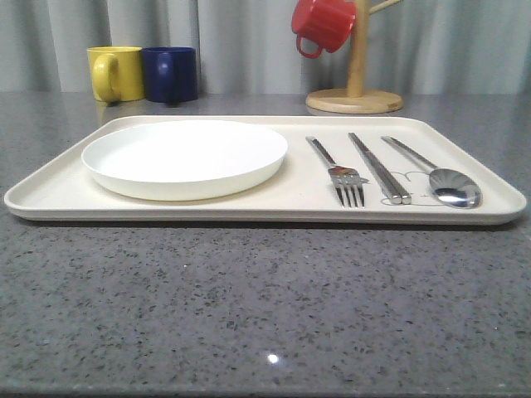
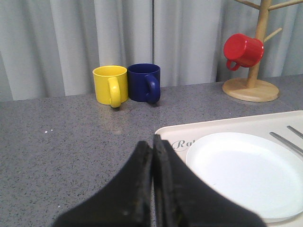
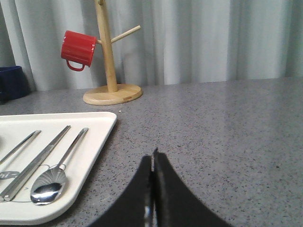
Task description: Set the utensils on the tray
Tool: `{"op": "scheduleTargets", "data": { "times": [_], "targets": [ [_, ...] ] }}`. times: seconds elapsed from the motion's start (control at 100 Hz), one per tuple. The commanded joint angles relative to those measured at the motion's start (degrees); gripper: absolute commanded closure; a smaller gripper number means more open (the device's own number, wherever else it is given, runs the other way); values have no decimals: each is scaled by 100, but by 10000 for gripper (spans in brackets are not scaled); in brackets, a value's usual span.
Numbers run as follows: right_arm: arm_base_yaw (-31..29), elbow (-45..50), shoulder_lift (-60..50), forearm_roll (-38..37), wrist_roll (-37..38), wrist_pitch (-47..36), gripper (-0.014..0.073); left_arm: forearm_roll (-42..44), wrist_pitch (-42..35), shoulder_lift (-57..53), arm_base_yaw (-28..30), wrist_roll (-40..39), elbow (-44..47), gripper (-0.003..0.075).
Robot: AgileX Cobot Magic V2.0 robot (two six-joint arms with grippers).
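The job looks done to me. The slim silver four-tined fork (image 1: 342, 172), the pair of flat metal chopsticks (image 1: 378, 167) and the oval-bowled metal spoon (image 1: 437, 176) lie side by side at right of centre in the front view, on the large cream rectangular tray (image 1: 50, 197), beside the round white plate (image 1: 184, 157).

My left fingers (image 2: 152, 156) and right fingers (image 3: 153, 172) are pressed together, holding nothing. My left wrist view catches the tray's script, which the front view hides behind the plate.

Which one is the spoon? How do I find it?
Find the big cream tray with the white plate. Three silver things lie right of the plate: fork, chopsticks, then the spoon, farthest right. It alone ends in a shiny oval bowl.
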Motion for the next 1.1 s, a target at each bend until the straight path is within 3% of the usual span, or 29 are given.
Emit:
{"op": "scheduleTargets", "data": {
  "times": [0.0, 0.85, 0.91, 1.09],
  "targets": [
    [-36, -106, -119, -25, -54, -432, 662, -42, -445, 34, -34, 2, -168, 738],
    [-36, -106, -119, -25, -54, -432, 662, 96, -457, 22, -34, -25, -163, 738],
    [-36, -106, -119, -25, -54, -432, 662, 354, -457, -37, -34, -205, -163, 738],
    [-36, -106, -119, -25, -54, -432, 662, 1996, -481, -552, -34, -1808, 62, 738]
  ]
}}
